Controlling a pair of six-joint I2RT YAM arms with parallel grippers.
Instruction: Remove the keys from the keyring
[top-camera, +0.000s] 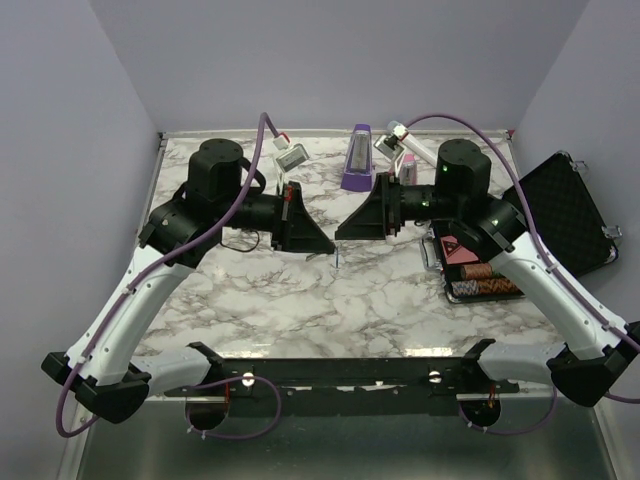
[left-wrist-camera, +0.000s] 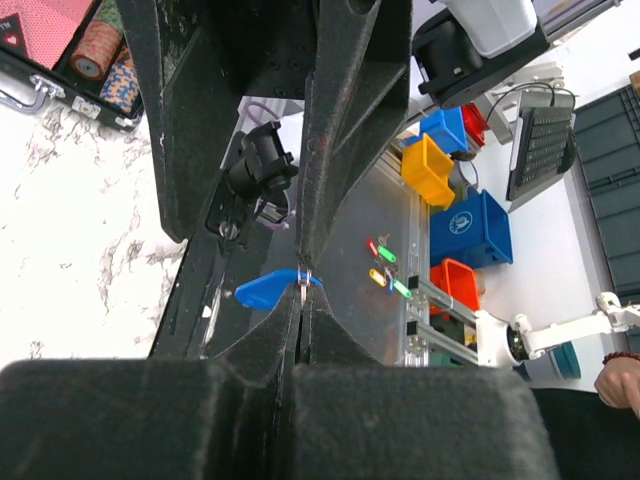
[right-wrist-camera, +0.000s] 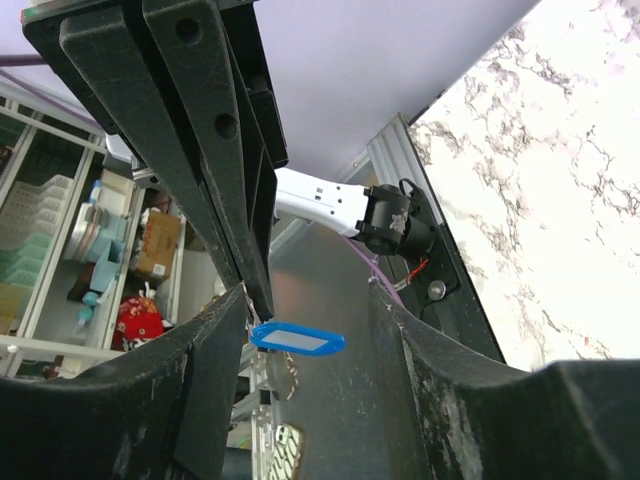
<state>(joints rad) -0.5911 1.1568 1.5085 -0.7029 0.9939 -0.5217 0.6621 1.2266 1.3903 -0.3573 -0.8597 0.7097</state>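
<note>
Marble bench (top-camera: 250, 310) below, and the two arms lean in to meet above its middle. On the left, the left gripper (top-camera: 322, 246) points inward. Its wrist camera shows the jaws pressed together, pinching a thin sliver of pale metal right at their tips. That sliver belongs to the keys (left-wrist-camera: 266, 291): a tiny bright-blue oval tag, glossy plastic, sticking out sideways from the pinch, held up off the bench between the two grippers. From overhead it's barely a speck under the meeting tips.

The right wrist camera gives the best look. The blue oval has a pale strip set into its face, and a thin wire ring with something pale and metallic dangles just beneath it. Any writing on that strip is too small to make out.

Moving right, the right gripper (top-camera: 343, 232) faces the left one, jaws apart, the blue tag sitting in the gap close beside one finger; whether it touches, I can't tell. Behind, a purple metronome (top-camera: 357, 160) stands upright, with a pink metronome (top-camera: 407, 166) just to its right. Far right, an open black case (top-camera: 560, 215) holds stacked poker chips (top-camera: 483, 280) and a red card with a dark mark, unreadable from here.
</note>
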